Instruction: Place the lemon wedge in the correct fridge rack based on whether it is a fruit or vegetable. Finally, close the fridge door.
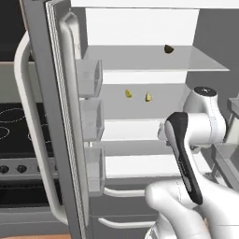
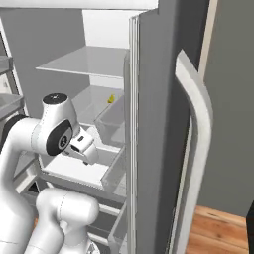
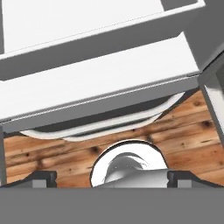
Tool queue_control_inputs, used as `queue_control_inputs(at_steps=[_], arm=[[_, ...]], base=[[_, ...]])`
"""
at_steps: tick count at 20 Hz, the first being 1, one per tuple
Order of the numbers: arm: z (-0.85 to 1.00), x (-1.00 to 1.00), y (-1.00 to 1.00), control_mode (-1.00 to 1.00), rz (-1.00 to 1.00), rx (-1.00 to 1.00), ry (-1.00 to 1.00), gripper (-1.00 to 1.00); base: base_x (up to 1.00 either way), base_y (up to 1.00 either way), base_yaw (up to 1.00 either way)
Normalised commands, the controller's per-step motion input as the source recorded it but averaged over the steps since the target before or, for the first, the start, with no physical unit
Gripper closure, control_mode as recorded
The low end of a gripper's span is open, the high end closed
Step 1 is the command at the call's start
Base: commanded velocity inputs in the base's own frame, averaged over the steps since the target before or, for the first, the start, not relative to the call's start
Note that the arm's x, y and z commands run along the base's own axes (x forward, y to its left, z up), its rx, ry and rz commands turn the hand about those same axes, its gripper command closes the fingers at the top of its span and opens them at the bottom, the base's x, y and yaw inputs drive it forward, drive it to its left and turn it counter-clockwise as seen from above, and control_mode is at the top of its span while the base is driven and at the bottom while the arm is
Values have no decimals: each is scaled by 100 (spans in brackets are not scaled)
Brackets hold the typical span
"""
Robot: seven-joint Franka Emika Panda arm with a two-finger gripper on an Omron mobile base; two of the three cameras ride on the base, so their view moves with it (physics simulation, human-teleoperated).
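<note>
Yellow against the grey glass, the lemon wedge [image 1: 128,94] lies on the fridge rack [image 1: 163,100], the lower of two translucent shelves, toward its left side. Just to its right on the same shelf sits a second small piece, paler yellow [image 1: 148,97]; the two are near each other but not touching. In the right base view one yellow bit [image 2: 111,99] shows on that shelf, past the edge of the door, and which of the two pieces it is cannot be told. On the upper shelf [image 1: 140,58], well apart from both, rests a dark brown lump [image 1: 169,49].

Both fridge doors stand open. The left fridge door [image 1: 56,116] swings out toward the camera, its long curved silver handle [image 1: 28,135] on the outside and three clear bins [image 1: 91,116] stacked on the inside. The right fridge door [image 2: 154,129] is seen edge-on in the right base view, with its own curved handle [image 2: 196,149].

The white arm is folded in front of the fridge, its wrist below the level of the rack. The hand view looks down past the white fridge surfaces [image 3: 96,83] and a curved horizontal handle [image 3: 100,124] to the wooden floor [image 3: 183,131]. The fingers [image 3: 41,178] are spread wide, one dark tip at each side of that view, with nothing between them.

A black stove top [image 1: 14,130] with knobs sits left of the fridge.
</note>
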Motion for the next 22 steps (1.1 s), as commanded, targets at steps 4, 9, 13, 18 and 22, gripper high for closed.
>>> queue_control_inputs(at_steps=[4, 9, 13, 18, 22], arm=[[0, 0, 0, 100, 0, 0, 0, -100], [0, 0, 0, 100, 0, 0, 0, -100], [0, 0, 0, 100, 0, 0, 0, -100], [0, 0, 0, 100, 0, 0, 0, -100], [0, 0, 0, 100, 0, 0, 0, -100]], base=[[-38, 40, -27], [-33, 19, -18], [-46, 0, -6], [-54, 0, 0], [-36, 0, 0]])
